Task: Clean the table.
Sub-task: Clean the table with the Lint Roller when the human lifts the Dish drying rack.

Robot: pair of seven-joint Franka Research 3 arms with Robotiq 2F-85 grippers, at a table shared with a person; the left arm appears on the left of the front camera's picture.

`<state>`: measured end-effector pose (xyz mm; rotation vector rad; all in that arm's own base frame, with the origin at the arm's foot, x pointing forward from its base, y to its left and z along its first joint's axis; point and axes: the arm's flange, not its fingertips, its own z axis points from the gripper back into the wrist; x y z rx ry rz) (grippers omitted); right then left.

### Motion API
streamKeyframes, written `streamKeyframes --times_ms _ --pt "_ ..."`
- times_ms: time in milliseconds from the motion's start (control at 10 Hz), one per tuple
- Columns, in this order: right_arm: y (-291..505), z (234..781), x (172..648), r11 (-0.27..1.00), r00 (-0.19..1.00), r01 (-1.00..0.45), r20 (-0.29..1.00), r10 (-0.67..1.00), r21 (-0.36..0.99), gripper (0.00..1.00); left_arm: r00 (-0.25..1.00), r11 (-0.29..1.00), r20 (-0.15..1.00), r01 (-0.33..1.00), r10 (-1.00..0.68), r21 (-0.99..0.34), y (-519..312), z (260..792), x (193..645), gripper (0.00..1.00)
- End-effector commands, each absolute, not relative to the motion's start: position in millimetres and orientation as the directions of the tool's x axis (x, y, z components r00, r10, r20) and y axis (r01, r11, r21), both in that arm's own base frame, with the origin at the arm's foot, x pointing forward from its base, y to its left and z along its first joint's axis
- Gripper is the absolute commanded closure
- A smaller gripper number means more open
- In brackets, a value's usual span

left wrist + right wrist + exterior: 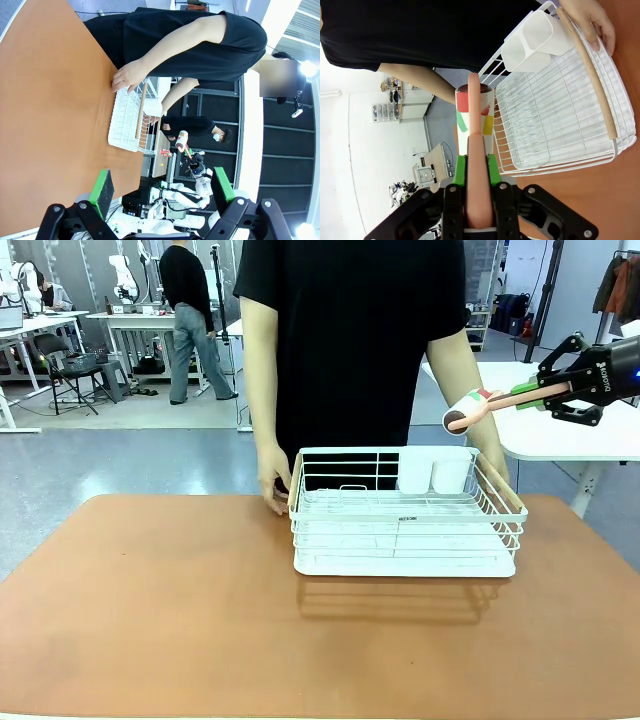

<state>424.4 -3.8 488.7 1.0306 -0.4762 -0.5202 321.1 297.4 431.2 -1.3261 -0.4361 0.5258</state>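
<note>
Terracotta, matte and smooth: that's the top of the big bench (150, 620) with the rounded corners, and it runs across the whole near part of the front view. A white wire dish rack (405, 530) with wooden side handles sits on it toward the far edge, a bit right of the middle. Two white plastic holder cups (435, 470) are tucked side by side in its far right corner.

A person in a black T-shirt stands at the far side. One hand (273, 483) is at the rack's left end and the other hand (495, 462) is on the right handle.

The right end effector (545, 393) is up in the air off to the right. Its green pads are clamped on the peach-pink handle of a lint-roller-looking thing (478, 408) with a white roll printed in red, green and yellow. The roll end points toward the person's forearm, above the rack's far right corner.

The left end effector (162, 190) is spread wide with nothing between its pads, hanging above the bench near its edge and well apart from the rack.
</note>
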Motion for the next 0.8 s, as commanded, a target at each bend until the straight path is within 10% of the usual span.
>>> streamKeyframes --times_ms 0,700 --pt "-3.1 490.8 423.9 0.417 0.782 0.175 0.131 -0.609 0.892 1.0 0.813 0.151 0.007 -0.099 0.582 -0.984 298.0 430.9 316.3 0.0" --pt "-3.1 490.8 423.9 0.417 0.782 0.175 0.131 -0.609 0.892 1.0 0.813 0.151 0.007 -0.099 0.582 -0.984 298.0 430.9 316.3 0.0"
